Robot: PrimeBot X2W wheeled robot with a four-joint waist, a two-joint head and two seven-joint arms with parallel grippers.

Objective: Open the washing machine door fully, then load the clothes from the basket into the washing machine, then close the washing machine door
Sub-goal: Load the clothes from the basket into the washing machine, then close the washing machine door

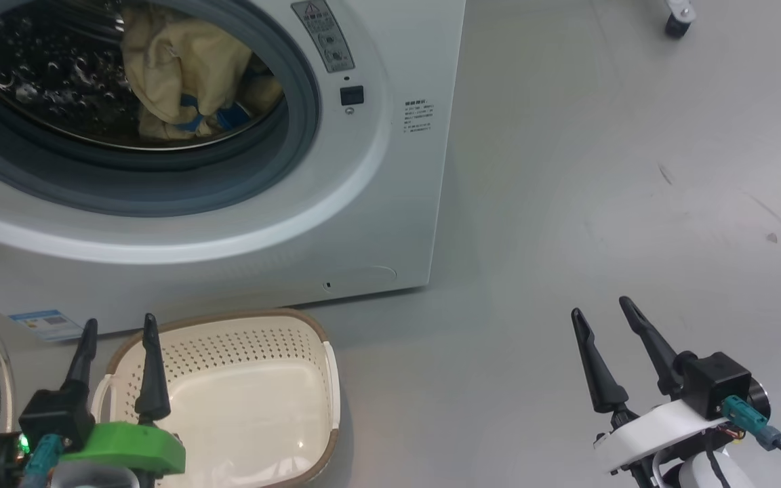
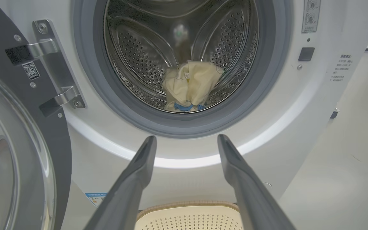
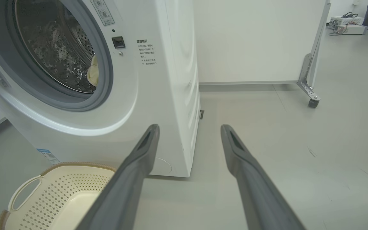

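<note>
A: From left to right, how far along is the work?

B: At the far left, the large round black-rimmed glass door [image 2: 11, 127] stands swung out on its metal hinge [image 2: 54, 64], so I judge the opening step is done. Next comes the left gripper [image 1: 120, 324], its two long dark fingers apart with nothing between them. It hangs over the small oval cream plastic basket [image 1: 228, 346], which sits on the floor [image 1: 567, 169] just before the big white front-loading washing machine [image 1: 377, 203]. The part of the basket that I can see has no garment in it.

A: And where are the clothes?

B: The soft cream-yellow clothes [image 2: 192, 84] with blue patches lie low in the perforated steel drum [image 2: 133, 48], just behind the grey rubber gasket [image 2: 88, 64]. Loading seems finished. I think only closing the door is left.

A: Which way do they point?

B: In the left wrist view the heap stands rather upright, its long axis going up and down, with the blue parts at the bottom. The door is round, so it has no long axis. Its inner glass side faces outward, away from the opening. At the far right, the right gripper [image 1: 602, 308] is over bare floor, its fingers also spread and empty.
</note>
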